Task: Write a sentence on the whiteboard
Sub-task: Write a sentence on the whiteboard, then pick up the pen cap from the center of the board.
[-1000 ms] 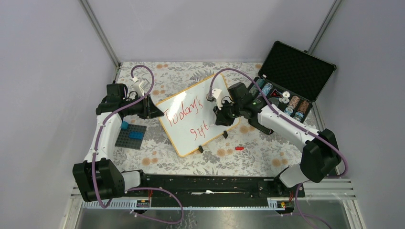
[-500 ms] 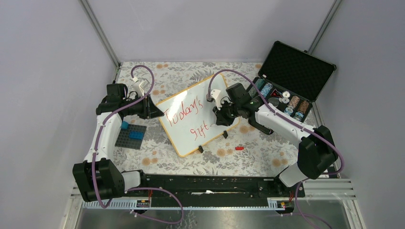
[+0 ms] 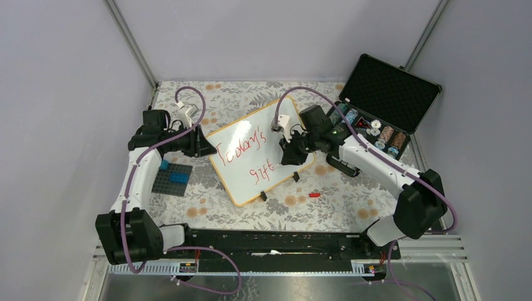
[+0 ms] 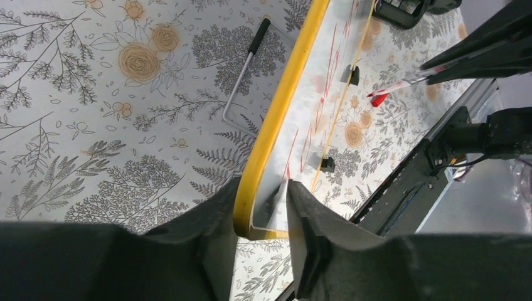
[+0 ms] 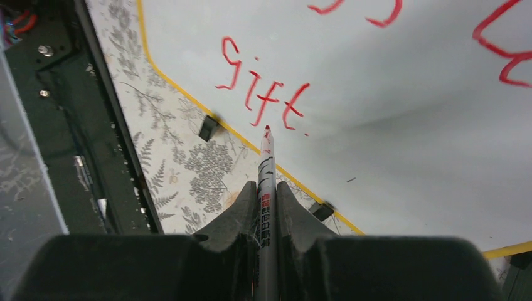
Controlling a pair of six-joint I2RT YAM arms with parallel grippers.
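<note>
I am standing beside the table and watching the two arms at the whiteboard [image 3: 233,174]. The right gripper [image 5: 266,195] is pinching a marker [image 5: 266,160] tightly between its two fingers, with no gap showing on either side of the barrel. The marker is pointing straight out ahead of the fingers, with its red tip forward. The white surface is lying just in front of that tip, and I cannot tell whether the tip is touching it. The sentence [image 5: 263,94] is showing in thin red strokes: the word "gift" is sitting directly beyond the tip, and parts of the upper word are lying further out from the gripper.

The left gripper [image 4: 260,188] is reaching to the opposite side of the board. Its two dark fingers [image 4: 216,219] are standing on both sides of the rounded corner of the yellow rim [image 4: 276,113], so the corner is lying between them. I cannot tell whether they are pressing on it or only standing around it. From this gripper the board is stretching away ahead and tilting up off the flowered tablecloth [image 4: 94,125] on small black feet [image 4: 326,164].

A small red cap [image 3: 314,195] is lying on the cloth beyond the board's near edge, well apart from both grippers. An open black case [image 3: 389,88] is standing behind the right arm, and a dark plate with blue bricks [image 3: 172,177] is lying beside the left arm.
</note>
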